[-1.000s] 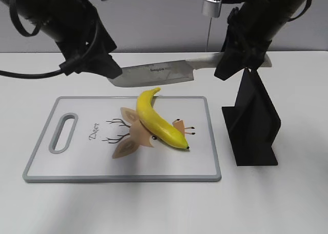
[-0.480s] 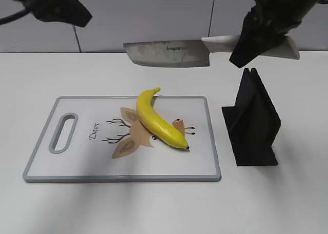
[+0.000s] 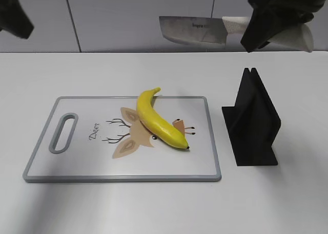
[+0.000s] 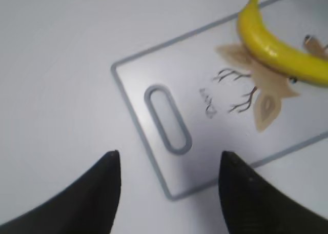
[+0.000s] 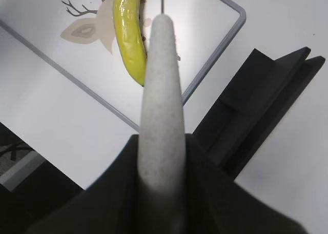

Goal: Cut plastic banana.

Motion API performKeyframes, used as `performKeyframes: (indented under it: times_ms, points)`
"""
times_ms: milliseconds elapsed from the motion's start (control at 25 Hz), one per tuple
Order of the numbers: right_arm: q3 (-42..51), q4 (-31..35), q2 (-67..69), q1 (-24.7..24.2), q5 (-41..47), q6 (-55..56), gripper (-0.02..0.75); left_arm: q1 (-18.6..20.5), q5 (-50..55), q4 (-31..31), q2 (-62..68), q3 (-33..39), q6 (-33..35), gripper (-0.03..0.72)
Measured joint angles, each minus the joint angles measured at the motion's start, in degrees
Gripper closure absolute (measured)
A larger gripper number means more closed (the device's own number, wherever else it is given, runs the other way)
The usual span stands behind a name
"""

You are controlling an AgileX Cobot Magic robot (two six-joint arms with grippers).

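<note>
- The plastic banana (image 3: pixel 159 120) lies on the cutting board (image 3: pixel 77 162), right of the board's middle, over the printed deer, on the white worktop (image 3: pixel 154 208).
- Its long axis runs on a slant: stem end toward the board's far edge, black tip toward the near right.
- The right hand (image 3: pixel 274 16) is closed around the pale handle of the knife (image 3: pixel 192 30), which hangs high above the worktop, blade flat-on to the exterior view and pointing left.
- The banana sits below and nearer the camera than the blade, a little to its left; the knife is well apart from it, above the far edge of the board and the black knife stand (image 3: pixel 253 123).
- In the right wrist view the handle lines up roughly along the banana, so in my judgement the blade must turn across it before a cut.
- The left hand (image 4: pixel 169 193) is spread open and holds nothing, hovering over the board's handle-slot end.
- The right arm is the nearer to the job, since it carries the knife.
- Since a second ago the knife has risen from just above the banana and shifted right, and the left arm has withdrawn up to the left corner.
</note>
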Motion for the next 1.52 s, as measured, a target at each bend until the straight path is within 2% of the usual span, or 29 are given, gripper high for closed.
performKeyframes:
  times_ms: [120, 320, 640, 920, 1080, 1280, 1400, 1520]
  points:
    - [0.0, -0.2, 0.0, 0.0, 0.1, 2.7, 0.558, 0.1, 6.2, 6.5, -0.1, 0.0, -6.0, 0.104]
    - [0.0, -2.8, -1.7, 0.0, 0.2, 7.4, 0.558, 0.2, 7.7, 13.0, -0.6, 0.2, -11.7, 0.104]
    - [1.5, -13.3, -8.8, 0.0, 0.3, 20.4, 0.558, 0.2, 7.9, 13.9, -12.9, 10.7, -14.7, 0.104]
    - [12.7, -14.1, -12.8, 0.2, -7.0, 27.3, 0.558, 0.2, 5.6, 14.2, -26.3, 20.0, -17.7, 0.104]
    - [19.2, -15.5, -14.2, 2.8, -13.1, 31.6, 0.558, 0.2, 2.8, 14.2, -34.6, 26.3, -18.1, 0.104]
    - [23.9, -24.7, -14.3, 8.0, -18.3, 41.9, 0.558, 0.2, 1.0, 14.3, -46.1, 35.0, -18.2, 0.104]
    - [25.7, -29.1, -14.3, 8.6, -19.0, 46.7, 0.558, 0.2, 0.8, 14.3, -53.1, 39.4, -18.3, 0.104]
    - [27.4, -29.1, -14.3, 8.7, -20.6, 48.2, 0.558, 0.2, 0.7, 14.2, -60.1, 43.0, -18.3, 0.104]
